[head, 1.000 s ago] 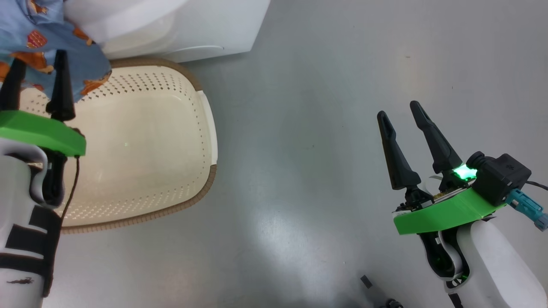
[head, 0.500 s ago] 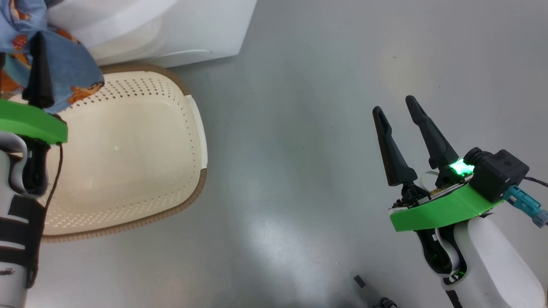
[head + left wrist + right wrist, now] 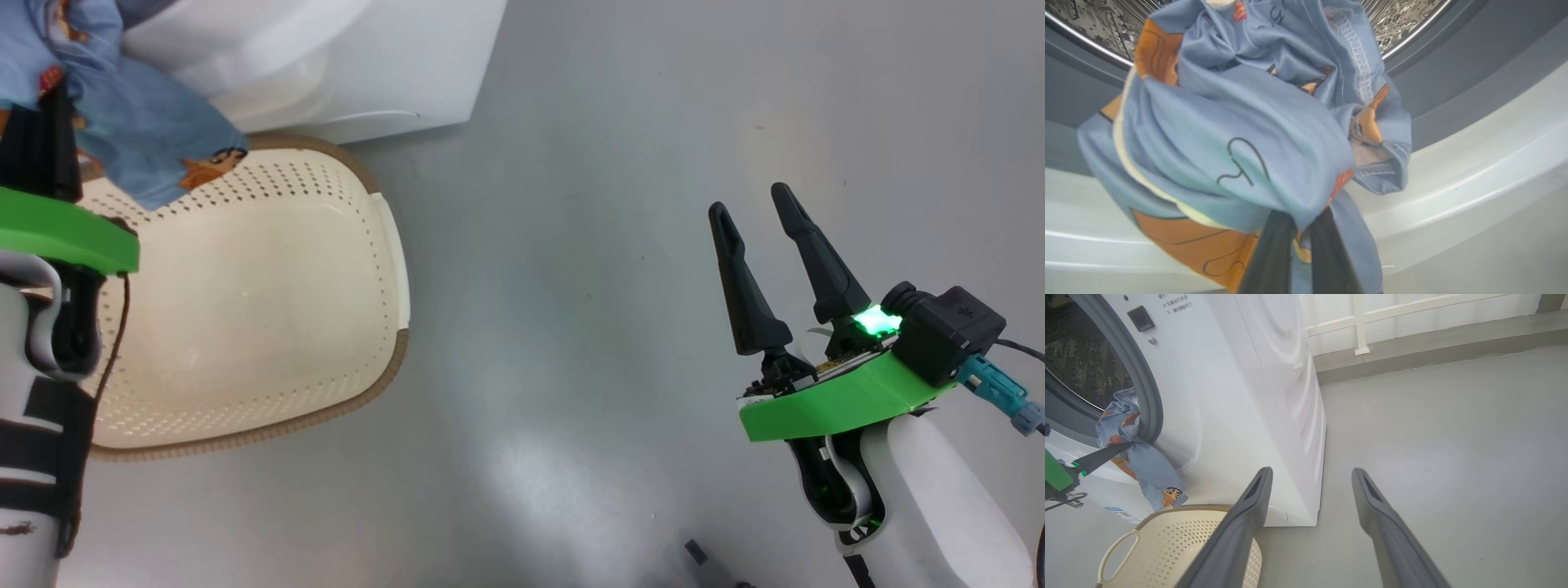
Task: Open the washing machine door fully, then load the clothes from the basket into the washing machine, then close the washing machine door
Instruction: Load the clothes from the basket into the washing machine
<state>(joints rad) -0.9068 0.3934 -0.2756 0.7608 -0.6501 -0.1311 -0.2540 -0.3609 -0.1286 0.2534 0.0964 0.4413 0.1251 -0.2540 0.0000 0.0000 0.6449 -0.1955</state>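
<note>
Black-fingered left gripper, low centre of the left wrist view: clenched hard on the clothes, tips buried in the folds. Grips one bunched garment of light blue fabric with orange-brown cartoon prints and a cream edge. Holds it across the middle of that frame, in front of the steel drum along the top edge and the grey gasket curving beneath. Sits on a green mount at the far left of the head view, blue cloth spilling over the upper left corner there.

From the right wrist view, at middle left: same bundle pressed against the lower right curve of the gasket, at the mouth of the washing machine, one tail dangling down the white front panel and ending just above the brown rim of the basket. Cannot tell how far, if at all, into the drum.

Directly below, that basket across the left half of the head view: cream, perforated, bare bottom showing, set close against the foot of the machine.

Further out, right gripper, lower right of the head view: released, fingers spread wide and pointing up the frame over grey floor, well apart from basket and machine.

Beyond, along the top of the right wrist view: pale railing above a low grey kerb.
</note>
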